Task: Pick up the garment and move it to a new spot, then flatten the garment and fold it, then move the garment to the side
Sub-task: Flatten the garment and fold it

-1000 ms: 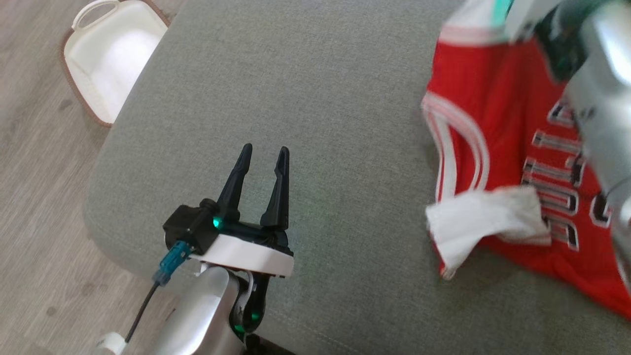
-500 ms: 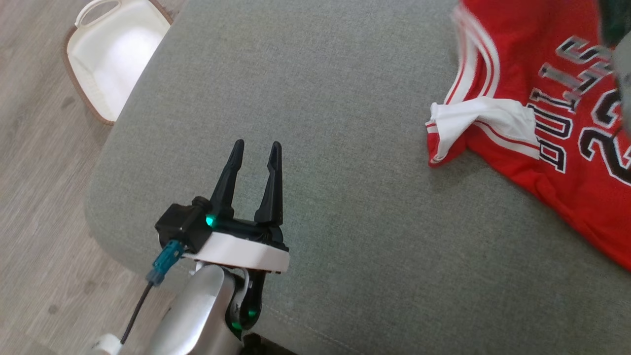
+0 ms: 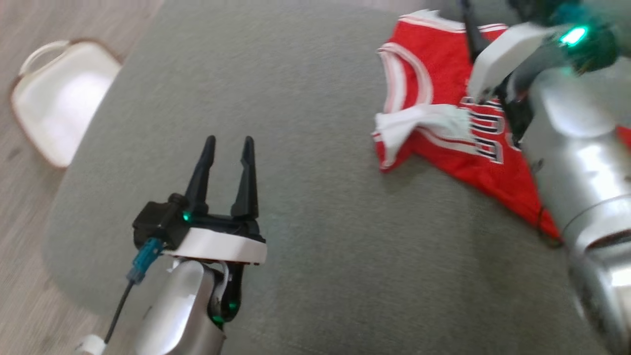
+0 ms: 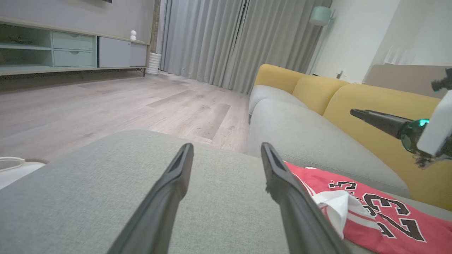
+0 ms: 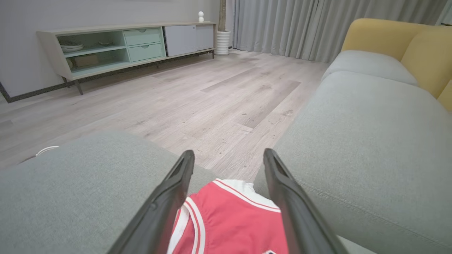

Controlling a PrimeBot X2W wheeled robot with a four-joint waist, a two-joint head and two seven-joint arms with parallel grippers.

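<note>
Dropped since a second ago, your red jersey (image 3: 438,84) lies rumpled at the far right of the grey cushion (image 3: 320,197), right gripper (image 5: 227,155) spread above it, left gripper (image 3: 227,143) spread and empty nearer left.

A second ago the right tool (image 5: 226,155) was clamped shut on the red jersey (image 3: 446,84), dragging it across the grey cushion (image 3: 305,162) in a blur. Half a second later the cloth had dropped and lay spread on the cushion, the arm nearly out of the head's sight. Now the tool's two fingers have sprung wide apart with nothing between them, and they hang just above the jersey's striped edge. The jersey lies loose, more bunched towards its white flap (image 3: 419,123). The robot's head has swung as well, bringing the silver right forearm (image 3: 577,148) into its view.
</note>
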